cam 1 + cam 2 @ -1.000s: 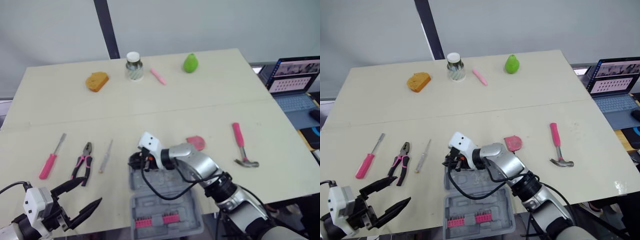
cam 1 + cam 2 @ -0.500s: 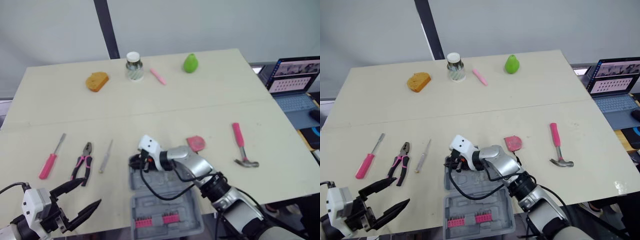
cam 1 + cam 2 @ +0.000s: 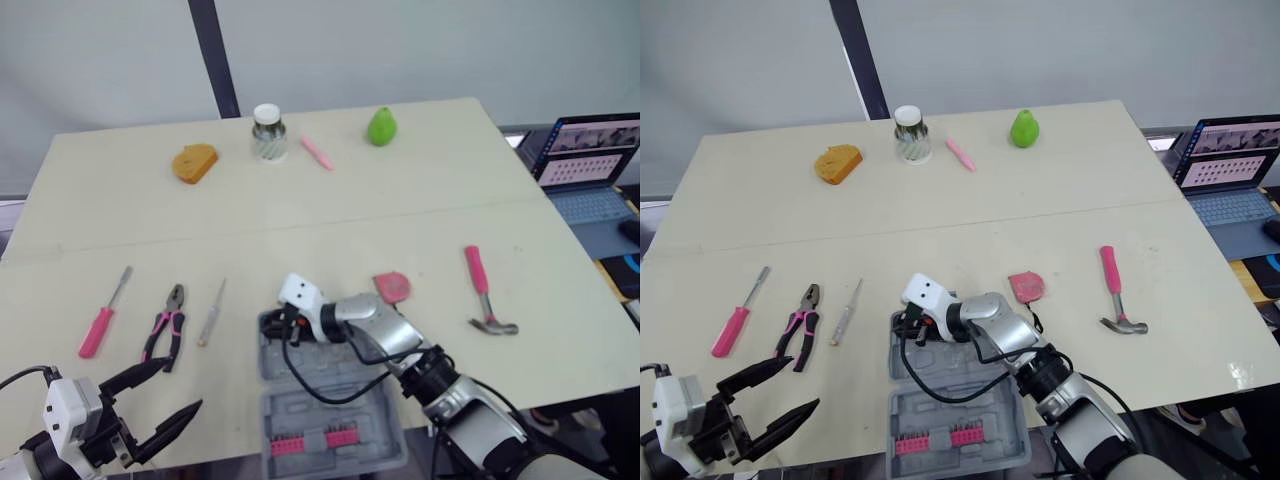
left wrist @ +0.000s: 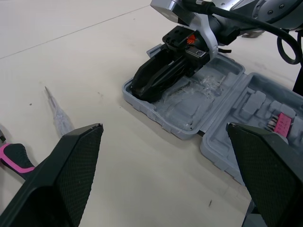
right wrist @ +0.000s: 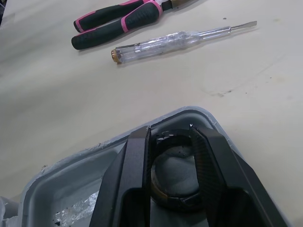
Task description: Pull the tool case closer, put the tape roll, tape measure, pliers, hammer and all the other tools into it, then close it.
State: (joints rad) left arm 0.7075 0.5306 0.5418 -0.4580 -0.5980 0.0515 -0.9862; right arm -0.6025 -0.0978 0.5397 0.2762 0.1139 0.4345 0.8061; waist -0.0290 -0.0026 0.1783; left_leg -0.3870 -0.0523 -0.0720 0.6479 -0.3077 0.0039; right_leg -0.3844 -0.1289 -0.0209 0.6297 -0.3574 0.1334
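Left to right on the bench [image 3: 300,200]: the left gripper [image 3: 182,385] hangs at the near edge, jaws released and empty. A pink screwdriver [image 3: 98,325], pliers [image 3: 165,325] and a clear screwdriver [image 3: 211,312] lie side by side. In the far half of the open tool case [image 3: 300,405], the right gripper [image 5: 170,130] jaws grasp the tape roll [image 5: 165,198]. The tape measure [image 3: 391,287] and hammer [image 3: 487,293] lie further right.
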